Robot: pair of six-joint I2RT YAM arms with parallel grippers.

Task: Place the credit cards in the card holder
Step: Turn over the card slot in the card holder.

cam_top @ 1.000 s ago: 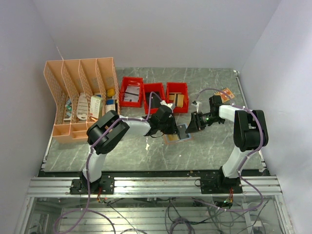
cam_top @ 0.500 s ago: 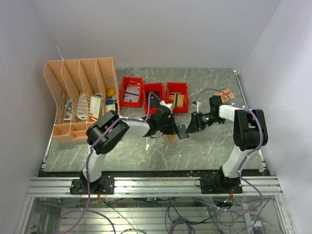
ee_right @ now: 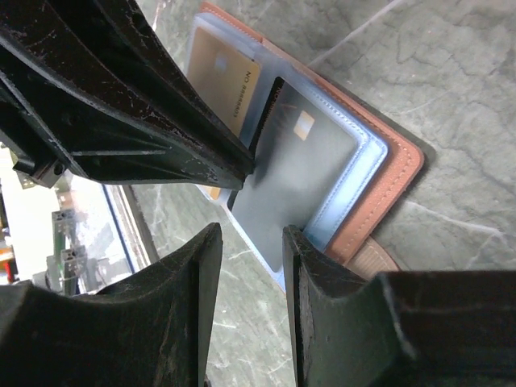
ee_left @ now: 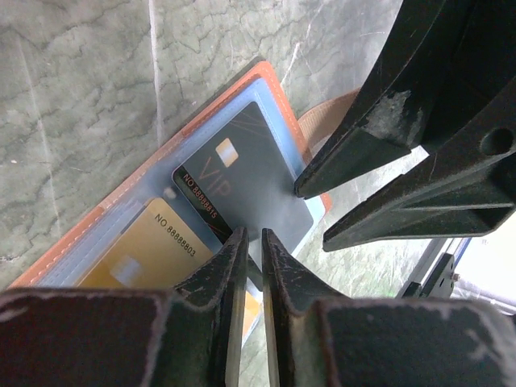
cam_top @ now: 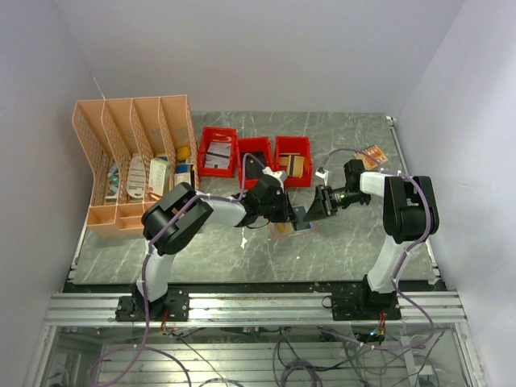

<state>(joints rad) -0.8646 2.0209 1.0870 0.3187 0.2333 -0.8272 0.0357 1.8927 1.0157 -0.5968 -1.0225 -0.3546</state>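
1. A tan card holder (ee_right: 387, 189) lies open and flat on a grey marbled surface (cam_top: 355, 242), with its clear blue sleeves facing up.
2. A dark card (ee_left: 242, 169) marked VIP sits in one sleeve of the card holder. A gold card (ee_left: 149, 242) sits in the sleeve beside it.
3. The left jaws are released, their tips only slightly apart, just above the dark card's edge nearest the gold card. They grip nothing.
4. The right jaws are released and stand wider, on the opposite side of the card holder. Their tips are at the dark card's sleeve.
5. Three red bins (cam_top: 292, 153) stand just behind the card holder. A peach organizer (cam_top: 133, 161) stands well apart, to its left.
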